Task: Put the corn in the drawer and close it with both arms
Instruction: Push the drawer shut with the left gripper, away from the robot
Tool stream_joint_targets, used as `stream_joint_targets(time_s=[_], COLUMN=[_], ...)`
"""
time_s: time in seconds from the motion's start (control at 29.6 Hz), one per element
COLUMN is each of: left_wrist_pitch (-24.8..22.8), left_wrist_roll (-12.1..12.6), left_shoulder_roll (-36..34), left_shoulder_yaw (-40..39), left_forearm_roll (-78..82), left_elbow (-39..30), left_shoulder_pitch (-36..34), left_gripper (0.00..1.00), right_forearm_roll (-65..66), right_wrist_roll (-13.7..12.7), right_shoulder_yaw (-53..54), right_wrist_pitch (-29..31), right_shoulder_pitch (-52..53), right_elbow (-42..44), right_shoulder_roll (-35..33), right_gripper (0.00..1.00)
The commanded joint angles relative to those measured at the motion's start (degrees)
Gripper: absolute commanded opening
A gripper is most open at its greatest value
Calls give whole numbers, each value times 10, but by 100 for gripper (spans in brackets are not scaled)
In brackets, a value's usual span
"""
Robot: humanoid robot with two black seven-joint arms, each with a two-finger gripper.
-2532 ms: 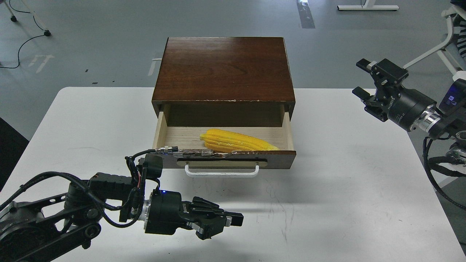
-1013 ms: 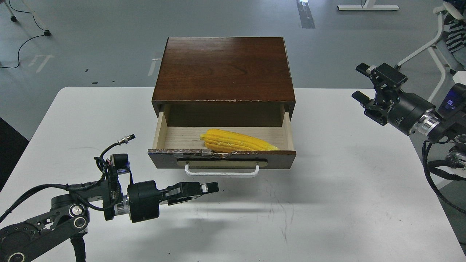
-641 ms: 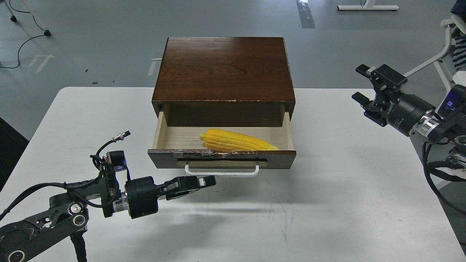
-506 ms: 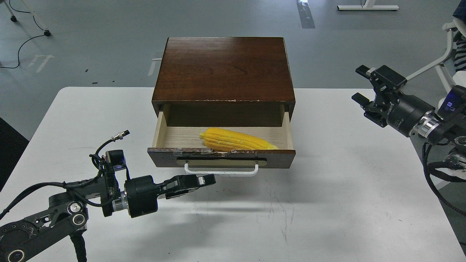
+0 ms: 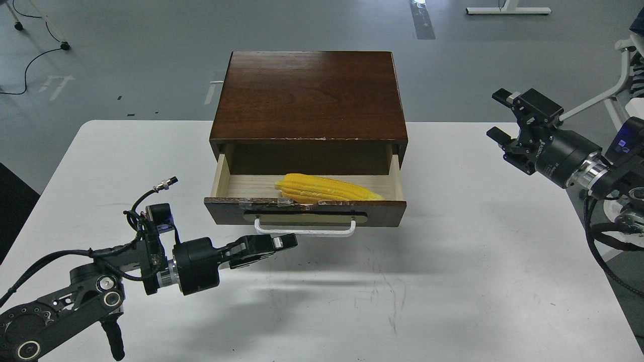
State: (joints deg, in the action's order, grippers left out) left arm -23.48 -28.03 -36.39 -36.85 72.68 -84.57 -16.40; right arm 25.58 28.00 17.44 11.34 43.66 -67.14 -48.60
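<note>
The yellow corn [image 5: 327, 188] lies inside the open drawer [image 5: 387, 216], pointed end to the right. The drawer has a dark front with a chipped top edge and a white bar handle [image 5: 304, 231], and it sticks out of the dark wooden cabinet [image 5: 309, 95]. My left gripper [image 5: 283, 242] is low over the table with its fingers together. Its tip is just below the handle's left part, at or very near the drawer front. My right gripper [image 5: 499, 114] is open and empty, held in the air to the right of the cabinet.
The cabinet stands at the back middle of the white table [image 5: 453, 281]. Beyond the table is grey floor with a cable at the far left and white furniture legs at the right edge.
My left gripper has turned and moved forward toward the drawer front. The drawer has slid a little way into the cabinet with the corn in it. The right arm has barely moved.
</note>
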Motion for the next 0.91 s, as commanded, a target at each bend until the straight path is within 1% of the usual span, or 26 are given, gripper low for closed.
stream_joint_targets(time_s=[0.0, 0.61, 0.78, 0.88], left_wrist_pitch=[16, 24, 41, 41], left_wrist_roll=[0, 0, 0, 0], left_shoulder_roll=[7, 30, 35, 44], left_shoulder_yaw=[-4, -27, -27, -27], left_forearm_roll=[0, 0, 0, 0], left_elbow=[10, 30, 36, 46], left_shoulder_pitch=[0, 0, 0, 0], left_gripper=[0, 0, 0, 0], right_forearm_roll=[0, 1, 1, 1], right_wrist_roll=[0, 0, 0, 0], right_shoulder_yaw=[1, 5, 5, 5], right_wrist_pitch=[0, 0, 0, 0], right_shoulder_pitch=[-2, -15, -15, -15], right_elbow=[0, 0, 0, 0], right_shoulder_roll=[0, 1, 0, 0], right_gripper=[97, 97, 97, 97])
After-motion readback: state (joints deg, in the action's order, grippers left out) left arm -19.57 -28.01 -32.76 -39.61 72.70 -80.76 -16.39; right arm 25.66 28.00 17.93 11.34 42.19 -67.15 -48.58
